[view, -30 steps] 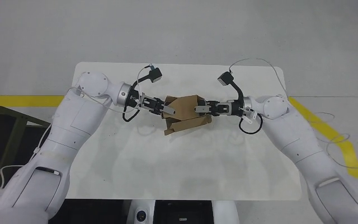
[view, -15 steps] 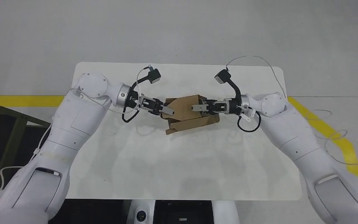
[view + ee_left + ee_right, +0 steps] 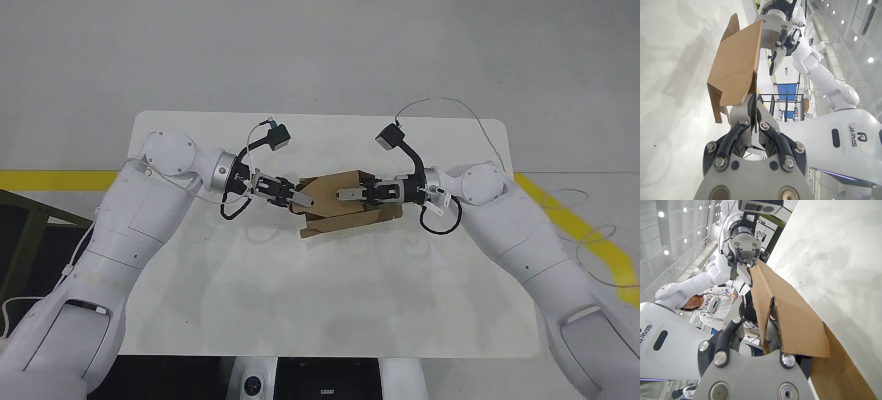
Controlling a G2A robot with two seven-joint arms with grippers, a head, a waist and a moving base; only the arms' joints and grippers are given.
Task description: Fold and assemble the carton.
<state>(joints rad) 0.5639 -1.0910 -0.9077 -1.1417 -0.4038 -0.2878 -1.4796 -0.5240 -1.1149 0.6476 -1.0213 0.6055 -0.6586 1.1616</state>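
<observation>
We log the carton [image 3: 335, 205] half-open, flaps [image 3: 718, 111] unfolded; left gripper [image 3: 753, 106] clamps its edge [image 3: 754, 119], right gripper [image 3: 756, 306] spread astride a panel [image 3: 791, 321].

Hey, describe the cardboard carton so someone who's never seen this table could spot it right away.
Look at the white table, toward its middle, where the two white robot arms meet. Between the left hand and the right hand is the carton, partly folded, the left hand pinching one edge. It is the only brown thing there, amid white and black machinery.
</observation>
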